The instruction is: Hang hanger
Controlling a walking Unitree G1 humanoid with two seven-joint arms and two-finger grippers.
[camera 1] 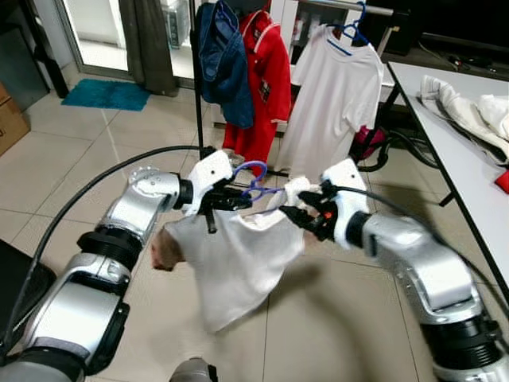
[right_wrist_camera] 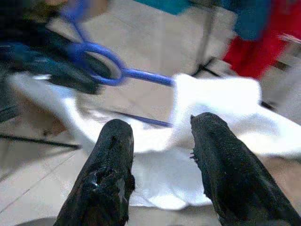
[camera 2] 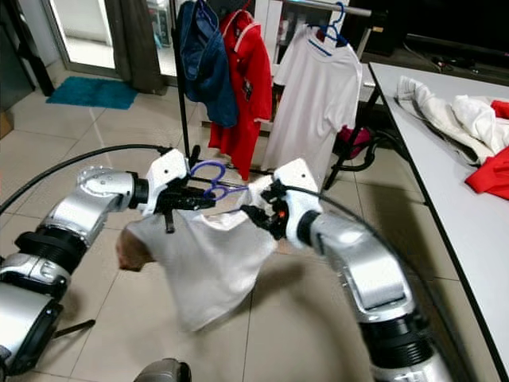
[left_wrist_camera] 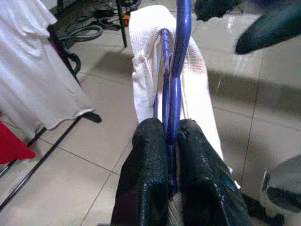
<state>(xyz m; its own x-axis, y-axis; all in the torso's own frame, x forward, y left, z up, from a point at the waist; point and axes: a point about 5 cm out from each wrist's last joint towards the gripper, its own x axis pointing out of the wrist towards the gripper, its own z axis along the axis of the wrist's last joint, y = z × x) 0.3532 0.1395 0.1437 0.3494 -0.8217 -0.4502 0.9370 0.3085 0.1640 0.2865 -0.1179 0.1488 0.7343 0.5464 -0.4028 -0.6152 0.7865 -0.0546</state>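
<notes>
A blue plastic hanger (camera 1: 253,180) carries a white T-shirt (camera 1: 231,263) that hangs in mid air in front of me. My left gripper (camera 1: 237,199) is shut on the hanger near its hook; the left wrist view shows both fingers (left_wrist_camera: 150,160) clamped on the blue bar (left_wrist_camera: 175,80). My right gripper (camera 1: 299,213) is at the shirt's other shoulder, open, with the white cloth (right_wrist_camera: 211,103) just beyond its fingertips and nothing between them. The clothes rack (camera 1: 196,87) stands behind, about a metre away.
On the rack hang a navy garment (camera 1: 227,64), a red one (camera 1: 264,79) and a white T-shirt (camera 1: 338,95) on a blue hanger. A white table (camera 1: 453,143) with heaped clothes (camera 1: 469,111) runs along the right. A teal mat (camera 1: 106,94) lies far left.
</notes>
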